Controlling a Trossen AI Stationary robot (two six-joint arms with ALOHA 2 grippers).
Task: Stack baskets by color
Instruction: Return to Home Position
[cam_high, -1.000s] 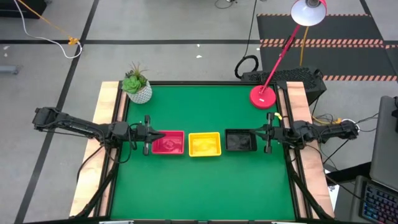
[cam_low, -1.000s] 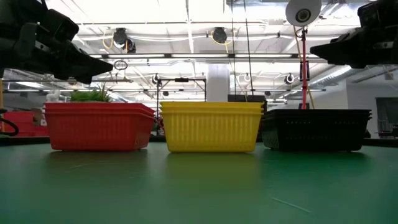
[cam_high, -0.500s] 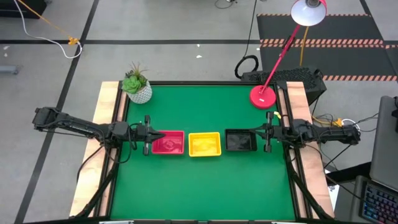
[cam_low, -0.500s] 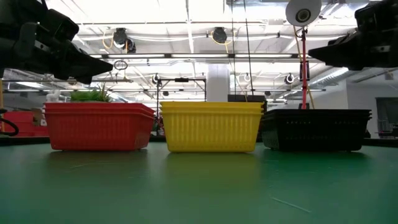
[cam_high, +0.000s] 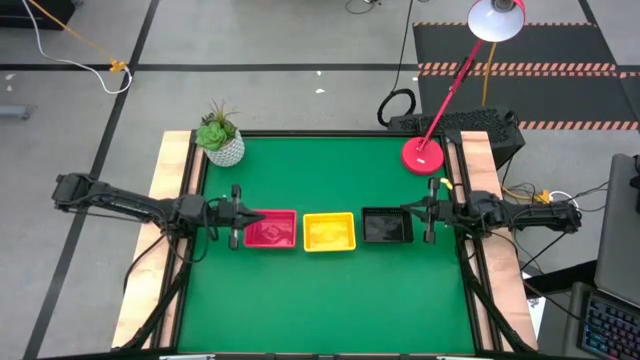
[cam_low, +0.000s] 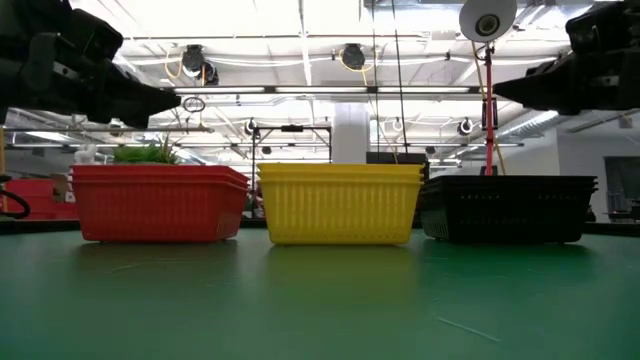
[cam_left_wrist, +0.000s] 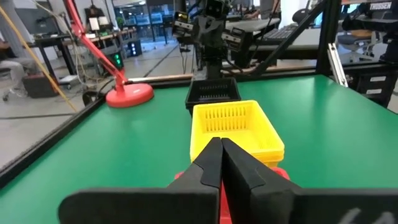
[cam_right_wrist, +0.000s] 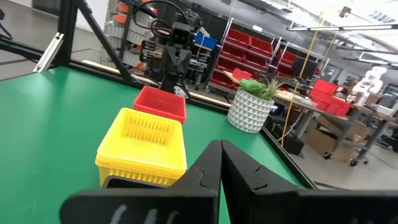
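My left gripper (cam_high: 245, 217), pinched together and empty, sits at 9 o'clock of the red baskets (cam_high: 270, 229), my right gripper (cam_high: 418, 213), likewise together, at 3 o'clock of the black baskets (cam_high: 386, 226), yellow baskets (cam_high: 329, 231) between, mid-tabletop (cam_high: 320, 300).

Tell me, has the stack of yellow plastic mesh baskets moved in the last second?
No. The stack of yellow plastic mesh baskets keeps its place in the high view, midway between the red basket stack and the black basket stack.
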